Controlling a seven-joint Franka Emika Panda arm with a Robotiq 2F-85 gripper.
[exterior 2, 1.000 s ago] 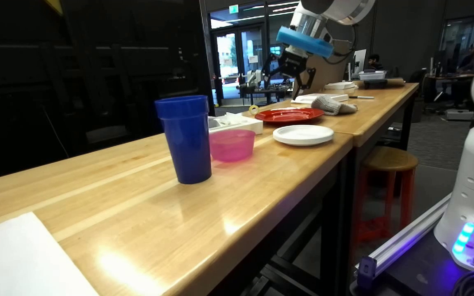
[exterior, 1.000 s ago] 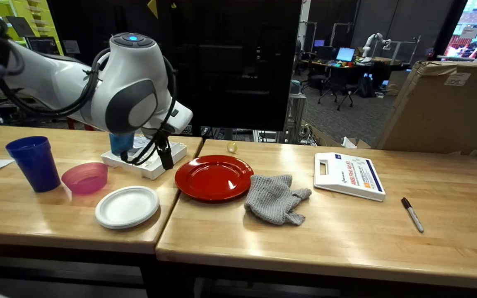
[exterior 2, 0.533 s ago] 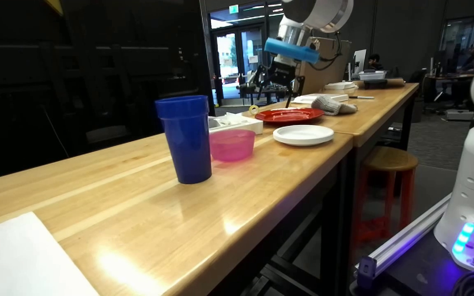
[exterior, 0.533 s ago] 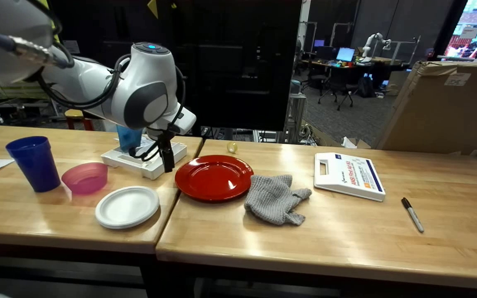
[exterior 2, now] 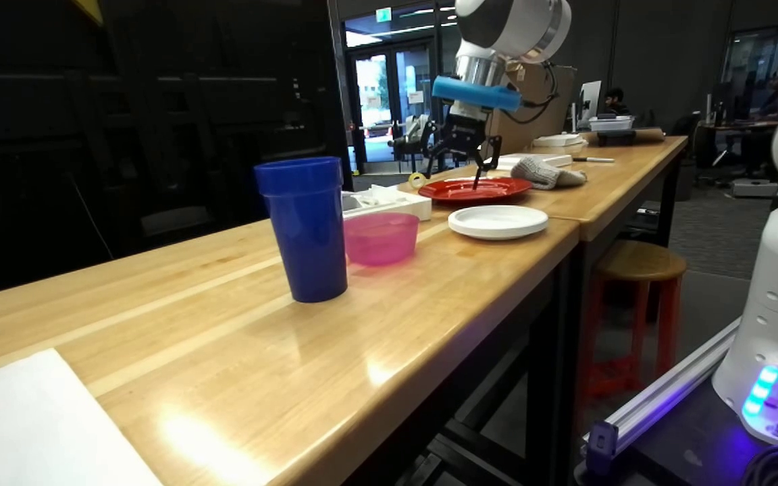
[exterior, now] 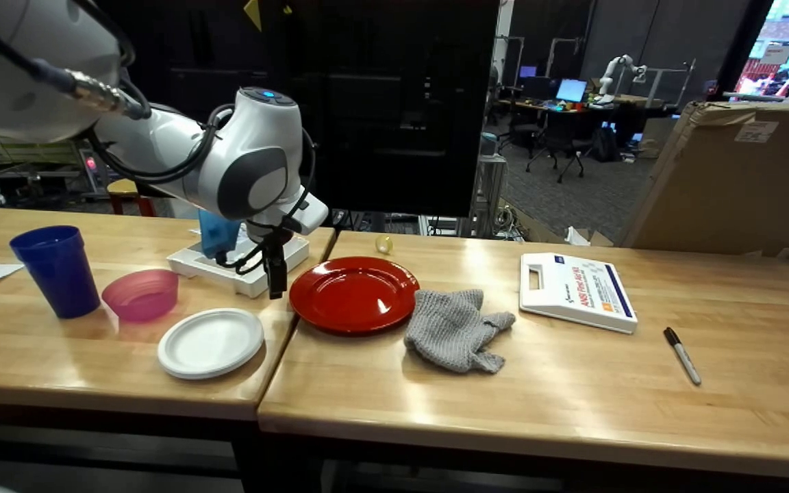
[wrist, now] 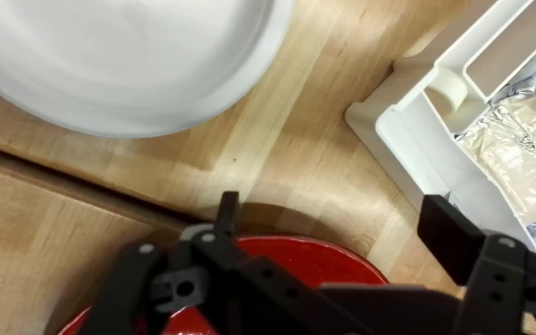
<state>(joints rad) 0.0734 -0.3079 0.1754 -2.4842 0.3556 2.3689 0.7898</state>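
My gripper (wrist: 338, 223) stands open in the wrist view, its fingers wide apart with nothing between them. A glossy red plate (wrist: 305, 258) shows below and between the fingers, its edge partly covered by them. In an exterior view the gripper (exterior 2: 453, 177) hangs low by the red plate (exterior 2: 497, 192); whether it touches cannot be told. One black finger (exterior: 275, 277) shows just left of the red plate (exterior: 355, 296). A stack of white plates (exterior: 210, 344) lies nearby, also white plates (wrist: 123, 70) at the wrist view's upper left. A white compartment tray (wrist: 403, 135) with wrapped packets sits right.
A blue cup (exterior: 57, 270) and pink bowl (exterior: 141, 296) stand left. Right of the red plate lie a grey knit cloth (exterior: 453, 330), a white first aid case (exterior: 576, 291) and a marker (exterior: 682, 356). A tape roll (exterior: 383, 244) stands behind. A seam divides the two tabletops.
The arm has come down and across, bringing the gripper lower beside the red plate. Its jaws have stayed open. The objects on the tables have not moved.
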